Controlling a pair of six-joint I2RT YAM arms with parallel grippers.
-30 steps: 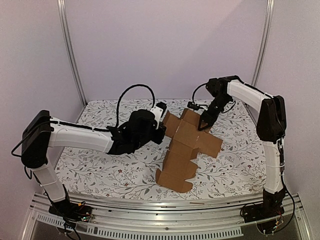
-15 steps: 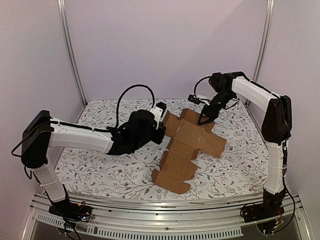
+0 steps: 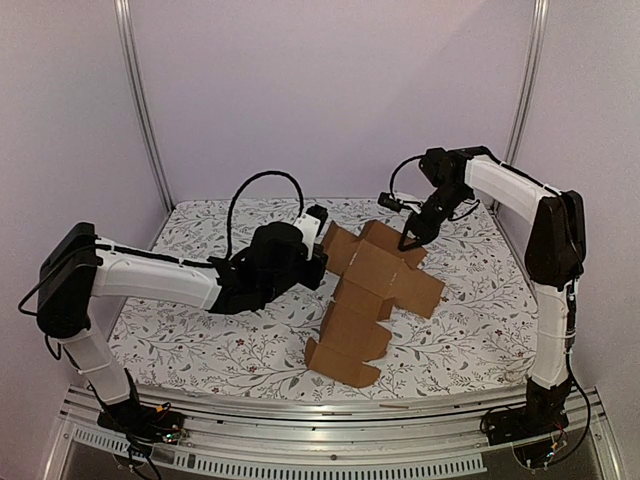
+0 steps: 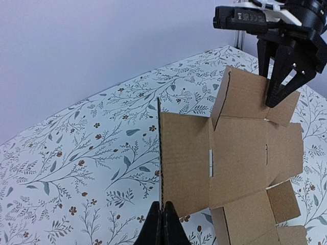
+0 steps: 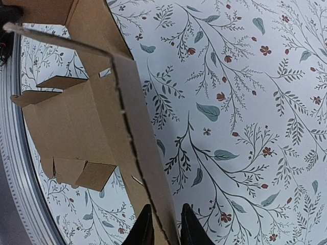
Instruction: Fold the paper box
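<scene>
**brown card blank held up between two grippers, unfolded**

the paper box (image 3: 375, 275), a flat cross-shaped cut-out of plain brown cardboard with flaps and tabs, sits over the middle of the bench (image 3: 200, 330), a table under a white floral-print sheet, a little toward its right edge. its nearest panel appears to rest on the sheet close to the near edge. the rest rises tilted toward the far edge.

the card looks light and thin. it should be stiff across each panel but ready to hinge at the scored creases, so it will likely flop or twist if held at one point only. it should crease or tear at the tab slits if squeezed hard or pulled. the best hold is probably on a flap's free edge, clear of the creases, with a second hold on the opposite side to keep the sheet taut.

the left gripper (image 4: 162, 228) has its fingers pressed fully together on the outer edge of the left flap, which runs straight up out of the pinch. the right gripper (image 5: 164, 228) straddles the edge of the far right flap, one finger on each face with a narrow gap. i cannot tell whether its pads bite the card or only bracket it.
</scene>
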